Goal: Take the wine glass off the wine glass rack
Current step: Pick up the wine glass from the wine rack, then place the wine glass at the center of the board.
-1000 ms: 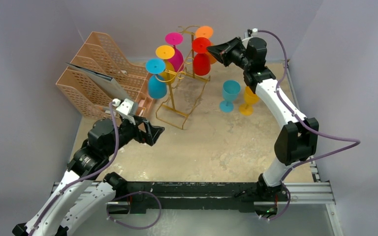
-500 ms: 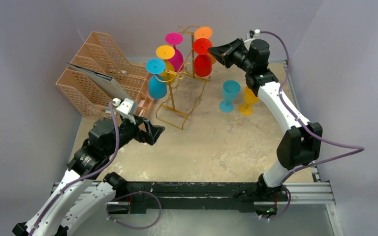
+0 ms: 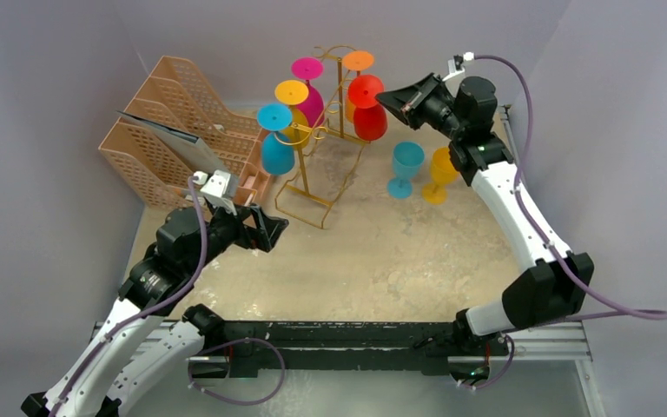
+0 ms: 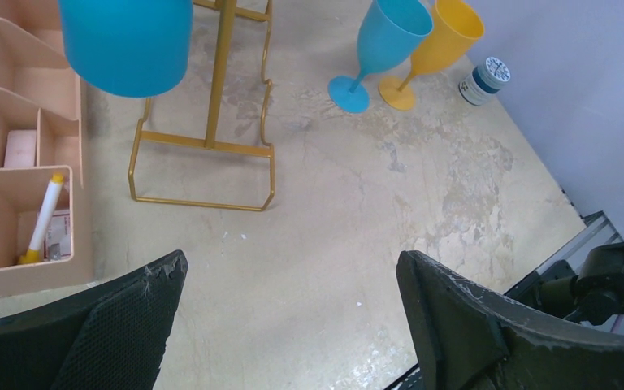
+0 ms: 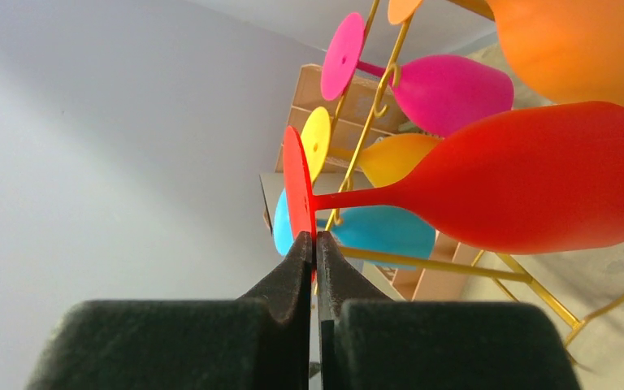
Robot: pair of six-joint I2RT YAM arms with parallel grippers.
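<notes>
The gold wire rack (image 3: pixel 308 186) stands at the back of the table, with orange (image 3: pixel 358 60), pink (image 3: pixel 307 69), yellow (image 3: pixel 291 91) and blue (image 3: pixel 274 116) glasses hanging upside down. My right gripper (image 3: pixel 384 97) is shut on the foot rim of the red wine glass (image 3: pixel 368 106) at the rack's right end. In the right wrist view my right gripper (image 5: pixel 315 237) pinches the red foot disc (image 5: pixel 296 185), and the stem and the bowl (image 5: pixel 536 188) reach rightward. I cannot tell whether the stem still rests in a hook. My left gripper (image 3: pixel 269 230) is open and empty over the table, near the rack's base (image 4: pixel 203 148).
A teal glass (image 3: pixel 406 167) and a yellow glass (image 3: pixel 439 172) stand upright on the table right of the rack. A peach lattice organizer (image 3: pixel 174 130) stands at the back left. A small white jar (image 4: pixel 484 80) sits near the right wall.
My right gripper has moved right and slightly up, carrying the red glass with it away from the rack's centre. The left arm has barely moved.
</notes>
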